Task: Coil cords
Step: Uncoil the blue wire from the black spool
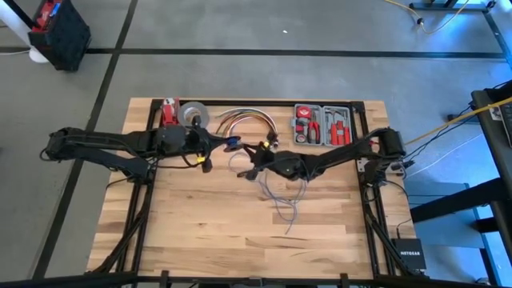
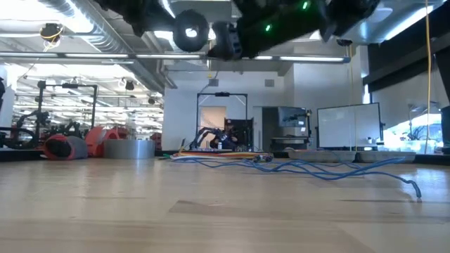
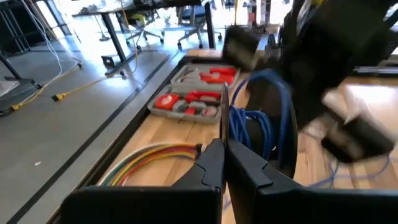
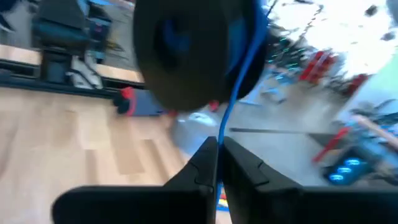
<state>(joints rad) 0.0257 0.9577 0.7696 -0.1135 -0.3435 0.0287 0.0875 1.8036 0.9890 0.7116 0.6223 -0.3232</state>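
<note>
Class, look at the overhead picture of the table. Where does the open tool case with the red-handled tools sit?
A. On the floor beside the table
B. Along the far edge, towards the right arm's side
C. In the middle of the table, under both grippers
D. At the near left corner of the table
B: in the high view the tool case lies on the table at its far edge, on the right arm's side, beyond the loose cord.

Ceiling strip lights (image 2: 70, 53) give even, bright light; shadows on the table (image 1: 200, 224) are faint. Daylight glares white at two o'clock in the right wrist view. The right wrist view smears with motion blur, the near fingers (image 3: 214, 168) soft.
</note>
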